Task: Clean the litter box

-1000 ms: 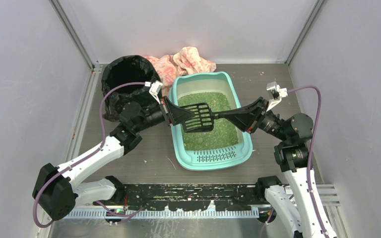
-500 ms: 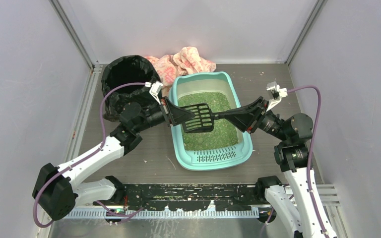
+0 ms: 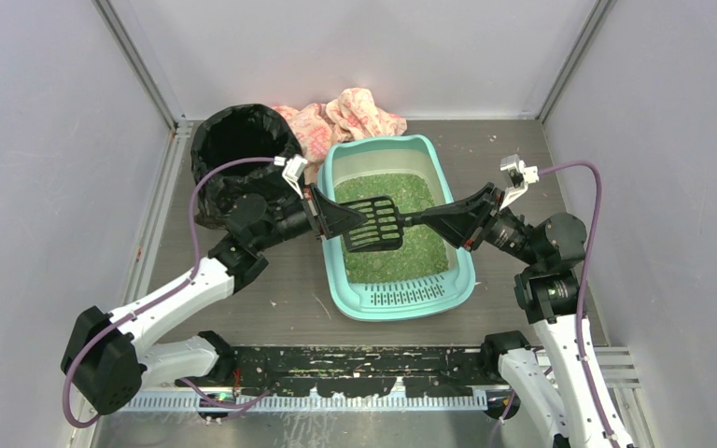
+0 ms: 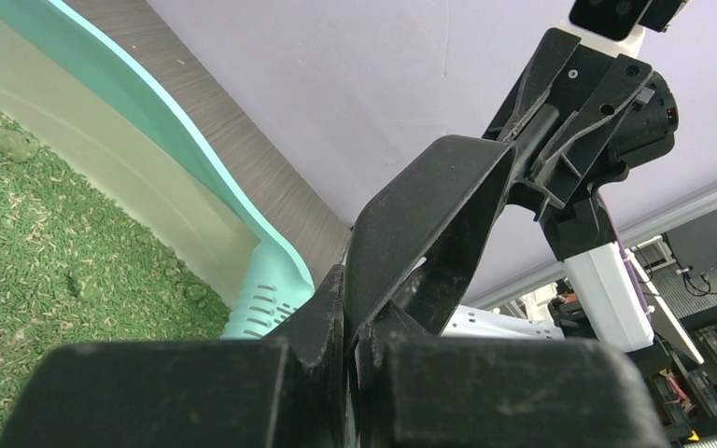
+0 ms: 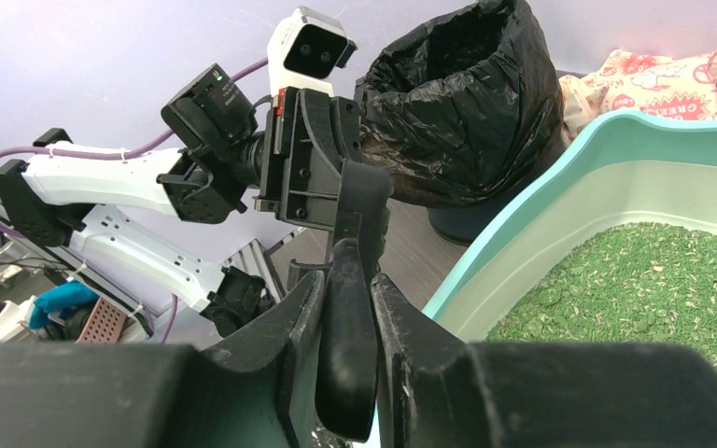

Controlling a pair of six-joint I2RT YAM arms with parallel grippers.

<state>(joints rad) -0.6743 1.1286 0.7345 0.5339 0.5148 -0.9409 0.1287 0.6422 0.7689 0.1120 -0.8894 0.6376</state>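
"Where's the litter box (image 3: 401,301)?"

"Right under my tools. My left tool (image 3: 347,217) and right tool (image 3: 422,220) both pinch the black scoop (image 3: 375,226) above it."

"What's next?"

"I think one lets go. Then I dig out that lump (image 4: 11,143)."

A round bin lined with a crinkled black plastic bag (image 3: 238,140) stands in the far left corner of the grey-brown wood-grain worktop (image 3: 280,289), its mouth open. Just beside it on the right, a crumpled pink and cream patterned cloth (image 3: 355,114) lies against the back wall. Pale lilac wall panels (image 3: 56,140) enclose the space, joined by aluminium corner posts (image 3: 135,61). A black slotted strip (image 3: 355,359) speckled with pale crumbs runs along the near edge, and small scraps dot the worktop
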